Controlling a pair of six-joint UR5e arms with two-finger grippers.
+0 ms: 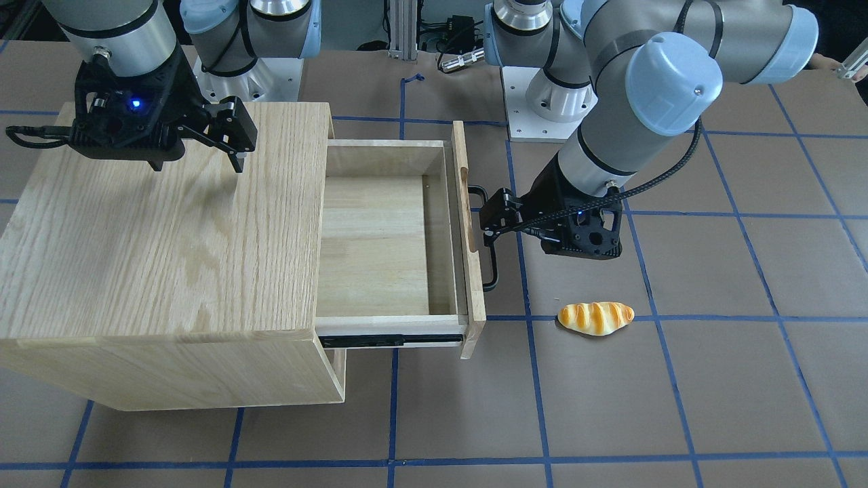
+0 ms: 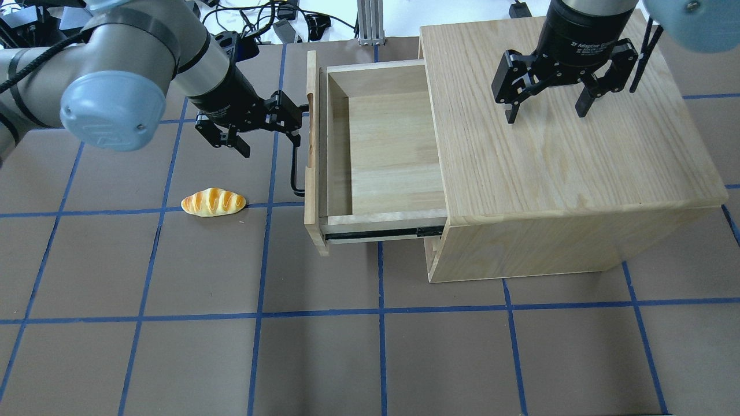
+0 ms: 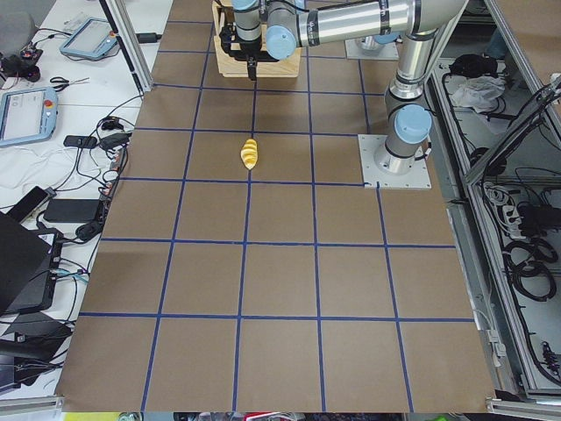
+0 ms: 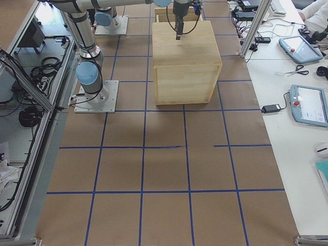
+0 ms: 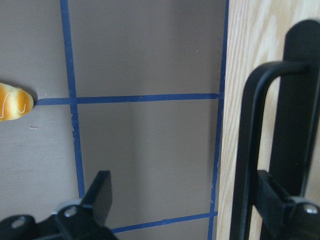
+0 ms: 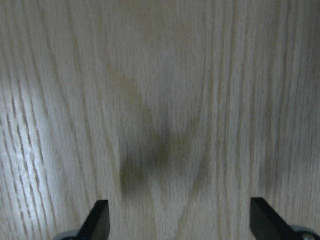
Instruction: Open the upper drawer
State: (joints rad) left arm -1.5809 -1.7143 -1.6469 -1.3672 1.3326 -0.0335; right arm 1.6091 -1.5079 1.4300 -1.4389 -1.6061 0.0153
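Light-oak upper drawer (image 2: 393,156), a pale wood tray with a flat front, stands well out of the large oak cabinet (image 2: 566,162) in the overhead view, one black side rail (image 2: 376,234) showing under its near edge. The left gripper (image 2: 269,140) sits at the long black bar handle (image 2: 296,167) with its jaws spread, one finger by the bar and the other out over the brown table (image 2: 376,346). The right gripper (image 2: 545,114) hangs over the cabinet top, jaws released and wide. From the front, the drawer juts toward that view's right, and a golden striped bread roll (image 1: 595,318) lies on the table near the left gripper, apart from the drawer front. The left side view shows the roll on a blue tape line (image 3: 248,210); the drawer is too small to read. In the right side view the cabinet hides nearly all of the drawer. The left wrist camera shows the bar between the two fingers (image 5: 100,195), the far one between bar and oak front. The right wrist camera shows both fingertips (image 6: 100,217) wide apart above oak grain.
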